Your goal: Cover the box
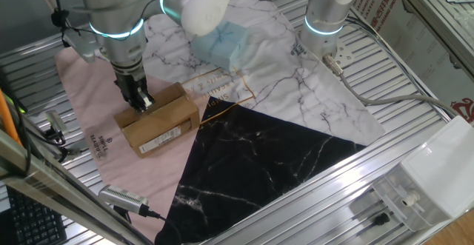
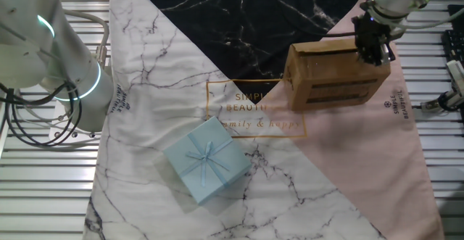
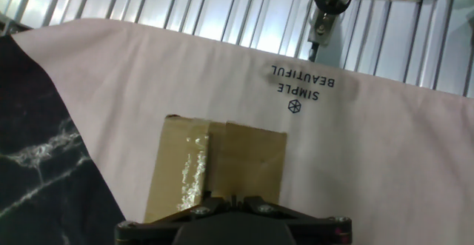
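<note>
- Nearest the hand camera, the gripper (image 3: 231,199) is being shown from above with its fingers drawn close together, pressing down on the top of the cardboard box (image 3: 215,167); whether anything is being pinched between them cannot be told.
- One strip of clear tape is being seen glinting along the box top in the hand view, beside a seam between two flaps lying flat.
- From one fixed view, the box (image 1: 159,119) is being seen resting on the pink section of the printed mat (image 1: 85,89), near the mat's left edge, with its white printed label (image 1: 164,137) facing the front.
- At the box's rear top edge, the gripper (image 1: 139,98) is being held vertically, touching the cardboard.
- From the other fixed view, the gripper (image 2: 373,43) is being seen at the box's (image 2: 333,75) right end, toward the mat's far right corner.
- Well apart from the box, a pale blue gift package (image 2: 206,160) with a ribbon bow is being seen lying on the white marble section of the mat.
- A black marble triangle (image 1: 252,163) is being shown filling the mat's front corner in one fixed view.
</note>
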Motion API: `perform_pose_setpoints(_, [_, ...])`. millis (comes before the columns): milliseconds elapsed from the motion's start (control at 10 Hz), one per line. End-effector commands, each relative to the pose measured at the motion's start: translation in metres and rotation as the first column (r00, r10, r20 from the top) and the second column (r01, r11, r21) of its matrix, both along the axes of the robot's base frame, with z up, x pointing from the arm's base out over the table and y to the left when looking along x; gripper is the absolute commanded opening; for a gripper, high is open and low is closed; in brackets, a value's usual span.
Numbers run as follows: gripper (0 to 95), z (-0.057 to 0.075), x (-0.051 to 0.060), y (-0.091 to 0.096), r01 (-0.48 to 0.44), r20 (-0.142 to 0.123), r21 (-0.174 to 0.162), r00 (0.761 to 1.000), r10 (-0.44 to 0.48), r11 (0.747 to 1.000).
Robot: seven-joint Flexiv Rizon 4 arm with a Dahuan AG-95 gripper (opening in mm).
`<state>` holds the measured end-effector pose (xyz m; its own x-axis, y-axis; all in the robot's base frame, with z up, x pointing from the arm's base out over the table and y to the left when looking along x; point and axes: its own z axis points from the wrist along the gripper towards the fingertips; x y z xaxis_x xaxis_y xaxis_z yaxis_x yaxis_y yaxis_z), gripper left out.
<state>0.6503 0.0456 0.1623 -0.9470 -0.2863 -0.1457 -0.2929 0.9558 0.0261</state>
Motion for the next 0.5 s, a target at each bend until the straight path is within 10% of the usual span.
perform_pose_setpoints(100, [0.0,-0.0012,0.0008,0.0000,-0.007,-0.002,-0.001,1.000,0.007,1.000])
perform_pose_setpoints(500, [0.0,-0.0111,-0.0005,-0.0015,-0.013,0.009,-0.003,1.000,0.013,1.000])
